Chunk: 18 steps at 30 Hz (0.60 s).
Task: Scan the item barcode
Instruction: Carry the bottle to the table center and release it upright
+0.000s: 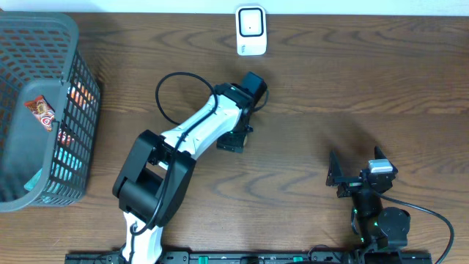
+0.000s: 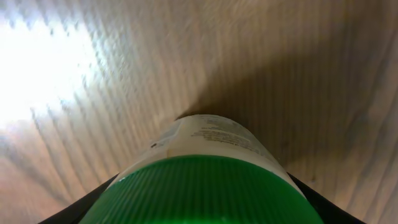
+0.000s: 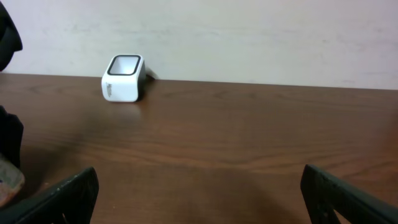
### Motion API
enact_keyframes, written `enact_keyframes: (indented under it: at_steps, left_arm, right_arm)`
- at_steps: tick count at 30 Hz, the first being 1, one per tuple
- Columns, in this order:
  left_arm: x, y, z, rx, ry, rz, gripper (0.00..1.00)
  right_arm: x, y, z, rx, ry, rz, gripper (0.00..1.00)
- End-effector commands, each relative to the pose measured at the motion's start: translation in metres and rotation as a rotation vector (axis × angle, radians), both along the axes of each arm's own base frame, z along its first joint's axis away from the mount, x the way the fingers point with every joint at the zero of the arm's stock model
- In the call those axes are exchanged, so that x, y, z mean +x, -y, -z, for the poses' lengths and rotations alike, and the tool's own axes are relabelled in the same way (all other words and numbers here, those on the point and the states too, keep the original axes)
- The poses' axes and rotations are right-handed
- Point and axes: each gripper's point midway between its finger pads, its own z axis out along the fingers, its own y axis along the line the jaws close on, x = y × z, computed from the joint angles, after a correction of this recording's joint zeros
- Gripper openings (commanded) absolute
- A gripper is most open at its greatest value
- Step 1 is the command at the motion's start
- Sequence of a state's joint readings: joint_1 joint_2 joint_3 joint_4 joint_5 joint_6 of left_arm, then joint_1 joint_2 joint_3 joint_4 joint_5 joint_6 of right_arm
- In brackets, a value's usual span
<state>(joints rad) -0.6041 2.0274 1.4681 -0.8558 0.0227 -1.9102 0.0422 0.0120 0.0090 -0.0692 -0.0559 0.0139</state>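
The item is a white bottle point(image 2: 214, 140) with a printed label and a ribbed green cap point(image 2: 202, 193). It fills the lower part of the left wrist view and points down at the wooden table. My left gripper point(image 2: 202, 186) is shut on it, with black fingers point(image 2: 78, 210) showing on either side of the cap. From overhead the left gripper point(image 1: 233, 139) sits mid-table, below the white barcode scanner point(image 1: 250, 29), and hides the bottle. My right gripper point(image 1: 350, 176) rests open near the front right, nothing between its fingers point(image 3: 68, 193). The scanner point(image 3: 124, 79) stands at the table's far edge.
A grey mesh basket point(image 1: 69, 44) holding several packaged goods stands at the left edge of the table. A black cable point(image 1: 172, 81) loops off the left arm. The left arm's dark body shows at the left edge of the right wrist view.
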Motion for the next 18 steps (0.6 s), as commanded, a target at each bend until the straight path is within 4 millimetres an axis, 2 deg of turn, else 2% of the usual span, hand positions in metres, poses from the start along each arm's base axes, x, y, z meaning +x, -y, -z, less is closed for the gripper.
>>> enact_keyframes:
  at_steps: [1,7,9,14,18]
  left_arm:
    - [-0.004,-0.001,0.009,0.041,-0.012,-0.046,0.71]
    - [-0.014,0.001,0.030,0.077,-0.059,-0.046,0.71]
    - [-0.014,0.002,0.030,0.076,-0.057,-0.047,0.72]
    - [-0.014,0.009,0.027,0.053,-0.052,-0.024,0.98]
    - [-0.008,0.013,0.013,0.036,-0.018,0.089,0.98]
  right_arm:
    - [0.000,0.002,0.001,0.000,0.001,0.007,0.99]
    - [0.000,0.002,0.001,0.000,0.001,0.006,0.99]
    - [0.000,0.002,0.001,0.000,0.001,0.007,0.99]
    - [0.000,0.002,0.001,0.000,0.001,0.006,0.99]
    - [0.000,0.002,0.001,0.000,0.001,0.007,0.99]
